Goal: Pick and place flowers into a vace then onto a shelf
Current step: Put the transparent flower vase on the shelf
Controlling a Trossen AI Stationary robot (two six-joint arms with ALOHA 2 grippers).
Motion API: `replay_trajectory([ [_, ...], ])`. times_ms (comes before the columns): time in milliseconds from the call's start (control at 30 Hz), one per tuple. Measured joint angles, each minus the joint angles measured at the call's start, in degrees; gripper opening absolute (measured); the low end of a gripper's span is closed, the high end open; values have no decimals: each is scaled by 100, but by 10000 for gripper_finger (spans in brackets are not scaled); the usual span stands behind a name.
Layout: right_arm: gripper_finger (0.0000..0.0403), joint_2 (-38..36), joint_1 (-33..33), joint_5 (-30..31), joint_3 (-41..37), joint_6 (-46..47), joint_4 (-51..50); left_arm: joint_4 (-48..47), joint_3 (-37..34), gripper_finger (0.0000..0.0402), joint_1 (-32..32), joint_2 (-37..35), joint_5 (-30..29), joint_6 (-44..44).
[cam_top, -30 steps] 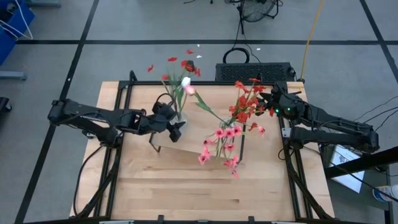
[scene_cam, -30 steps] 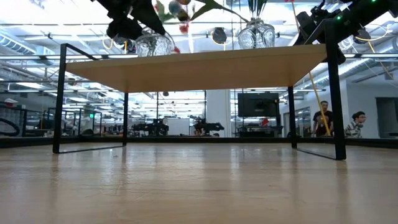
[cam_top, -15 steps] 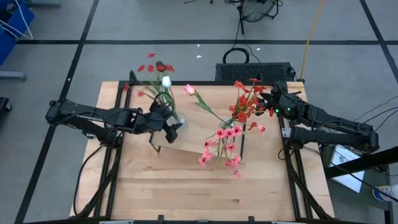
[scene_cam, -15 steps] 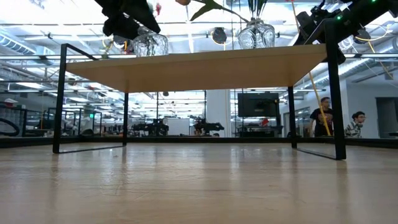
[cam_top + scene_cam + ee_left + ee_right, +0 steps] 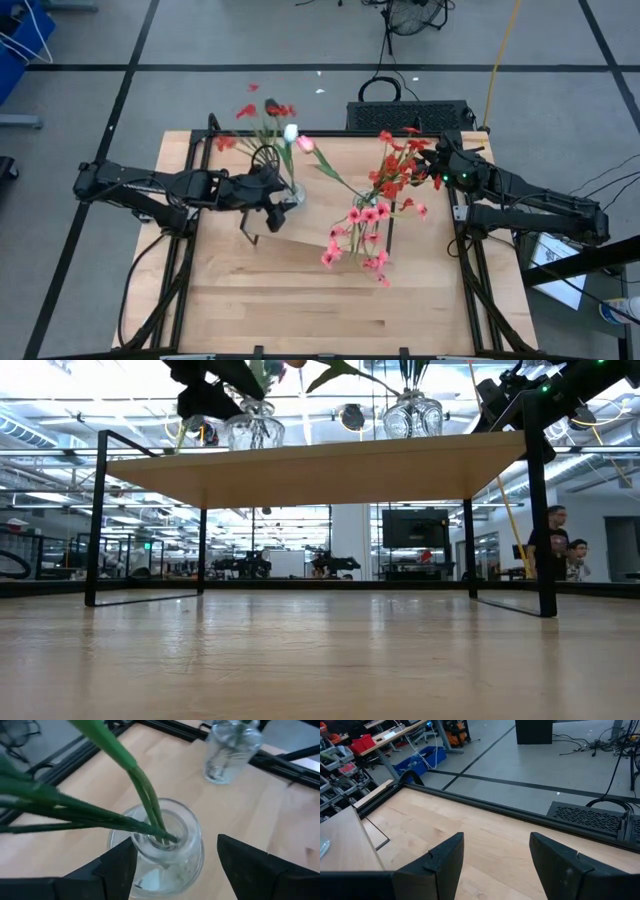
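A round clear glass vase point(image 5: 159, 852) holds green stems with red blossoms point(image 5: 268, 110) and a white tulip bud point(image 5: 291, 131). It stands upright on the light-wood shelf point(image 5: 330, 465), near its left end point(image 5: 253, 430). My left gripper point(image 5: 175, 840) is open, with one finger on either side of this vase's body. A second glass vase point(image 5: 412, 416) with pink and red flowers point(image 5: 365, 215) and a pink tulip bud point(image 5: 305, 143) stands on the shelf farther right. My right gripper point(image 5: 496, 865) is open and empty above the table's far right corner point(image 5: 437, 163). My left gripper comes slanting down from the table's left, one finger on each side of the vase's round body. One finger point(image 5: 122, 865) overlaps the body's side point(image 5: 116, 851); I cannot tell whether it touches. A strip of bare wood shows between the other finger point(image 5: 240, 860) and the glass.
The shelf's thin black end frames point(image 5: 98, 520) point(image 5: 540, 520) stand on the larger tabletop point(image 5: 320, 300), which has bare wood toward its near edge. The table's black rails point(image 5: 190, 180) run along its sides. People point(image 5: 555, 545) stand in the room beyond.
The left vase has gone from tilted to upright on the shelf and has shifted slightly toward the table's right with my left gripper. Its flowers have swung toward the table's left, then partway back to the right. The second vase has stayed where it was.
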Motion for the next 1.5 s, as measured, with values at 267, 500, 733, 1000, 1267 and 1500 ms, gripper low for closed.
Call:
replay_trajectory([
  [267, 219, -1, 0, 6, 0, -2, -2, 13, 5, 280, -16, 0, 144, 579],
  [500, 219, 1, 0, -8, -173, 269, 9, -61, 7, 303, 28, -2, 165, 711],
  [733, 219, 1, 2, -18, -414, 361, 358, -64, 9, 327, 28, -2, 256, 827],
  [1000, 219, 1, 0, -18, -420, 359, 382, -41, 12, 330, 11, -4, 229, 615],
  [1267, 219, 1, 0, -18, -420, 404, 382, -286, 16, 394, -10, -4, -765, -383],
  [1500, 219, -1, 0, -18, -420, 402, 385, -833, 16, 368, -78, -223, -789, -579],
])
